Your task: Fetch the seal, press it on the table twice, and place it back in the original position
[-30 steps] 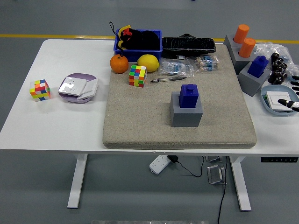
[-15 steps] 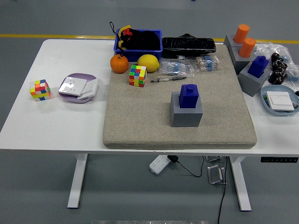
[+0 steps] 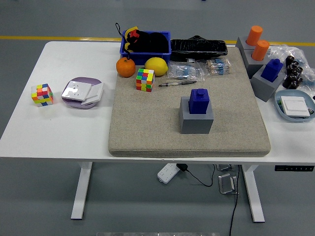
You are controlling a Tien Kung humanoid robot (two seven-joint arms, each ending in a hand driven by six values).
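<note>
Blue seal [image 3: 199, 101] upright on grey base [image 3: 197, 118], mat [image 3: 147, 128] around bare, no hand visible

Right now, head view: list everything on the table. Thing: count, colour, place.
mat: 1, beige, centre of the table
seal: 1, blue, in grey holder mid-mat
second seal: 1, blue, in grey holder at right
orange seals: 2, in grey holder, far right
puzzle cubes: 2, multicolour, one on mat, one at left edge
orange: 1, far mat edge
lemon: 1, yellow, beside orange
pen: 1, on mat
bin: 1, blue, black item inside
plates: purple at left, blue at right, white cards on both
black case: 1, far edge
robot hands: none in view
</note>
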